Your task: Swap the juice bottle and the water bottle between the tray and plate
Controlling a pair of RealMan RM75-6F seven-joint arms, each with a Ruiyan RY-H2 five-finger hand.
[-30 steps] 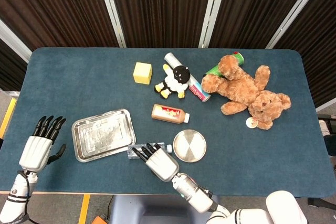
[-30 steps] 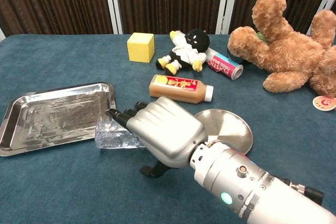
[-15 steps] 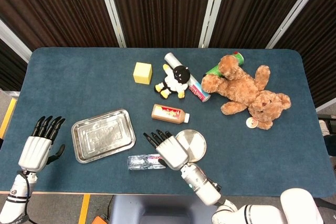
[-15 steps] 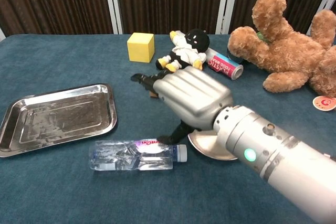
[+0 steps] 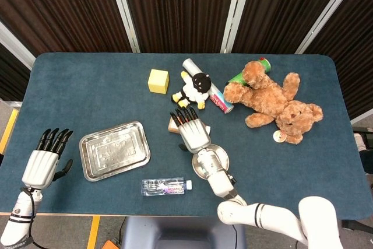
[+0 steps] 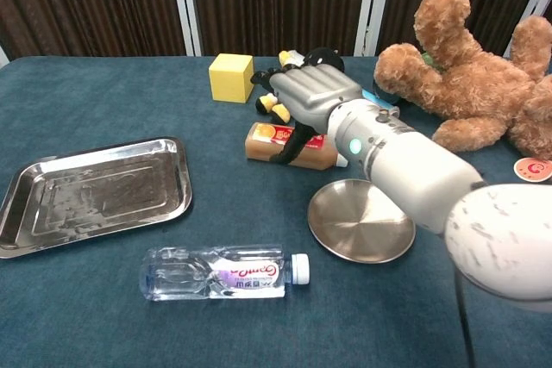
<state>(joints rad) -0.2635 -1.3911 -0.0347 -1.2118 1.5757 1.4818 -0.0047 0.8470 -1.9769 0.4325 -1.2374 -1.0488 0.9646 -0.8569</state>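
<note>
The juice bottle (image 5: 172, 124) (image 6: 266, 140) lies on its side on the blue table, just beyond the round steel plate (image 5: 224, 159) (image 6: 362, 220). My right hand (image 5: 191, 130) (image 6: 312, 94) hovers over it with fingers stretched out and the thumb hanging down in front of it. It grips nothing. The clear water bottle (image 5: 166, 186) (image 6: 216, 271) lies on its side near the front edge, between the steel tray (image 5: 87, 144) (image 6: 185, 180) and the plate. Both tray and plate hold nothing. My left hand (image 5: 44, 161) rests open at the far left, seen only in the head view.
Behind the juice bottle are a yellow cube (image 5: 158, 81) (image 6: 231, 77), a black-and-white plush toy (image 5: 195, 88) and a lying can (image 5: 217, 98) (image 6: 371, 108). A brown teddy bear (image 5: 271, 100) (image 6: 474, 75) sprawls at the back right over a green can (image 5: 242, 75).
My right hand came off the water bottle and swept away over the plate to above the juice bottle. The water bottle stays lying on the table. The left hand has not moved.
</note>
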